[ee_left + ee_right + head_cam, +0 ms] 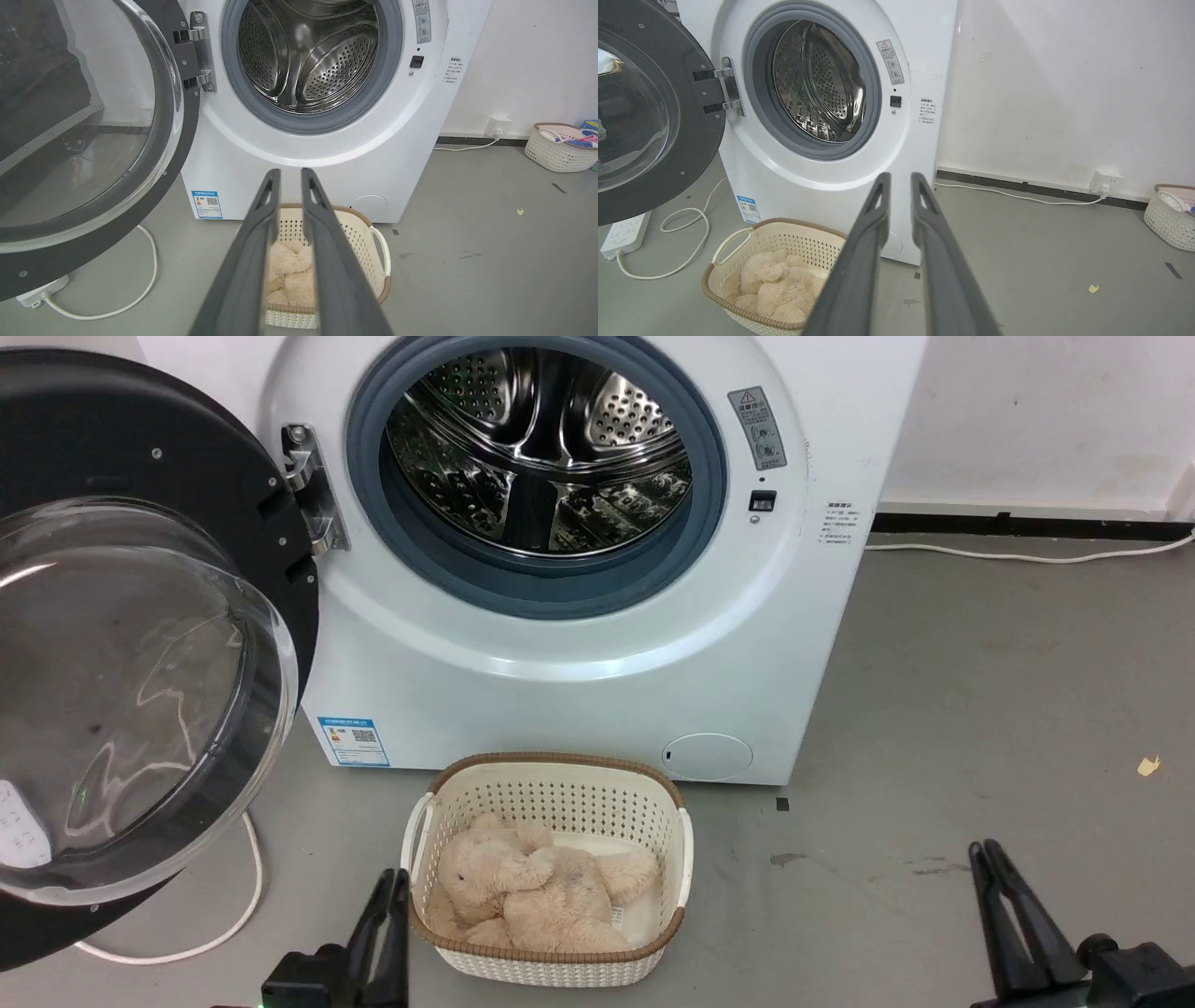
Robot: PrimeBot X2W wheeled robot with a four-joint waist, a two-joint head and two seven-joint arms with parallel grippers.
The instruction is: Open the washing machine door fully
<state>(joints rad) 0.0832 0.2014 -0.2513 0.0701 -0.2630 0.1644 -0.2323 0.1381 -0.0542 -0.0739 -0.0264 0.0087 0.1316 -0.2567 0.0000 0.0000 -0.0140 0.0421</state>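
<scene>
The washing machine door hangs swung wide open on its hinge at the left of the white machine. Its black rim and bulging glass bowl face me. The steel drum is exposed. The door also shows in the left wrist view and the right wrist view. My left gripper is low, beside the basket, shut and holding nothing. My right gripper hangs over the floor at the right, shut and empty. Neither touches the door.
A cream basket holding a beige plush toy stands on the floor in front of the machine. A white cable and power strip lie under the door. Another basket sits by the far right wall.
</scene>
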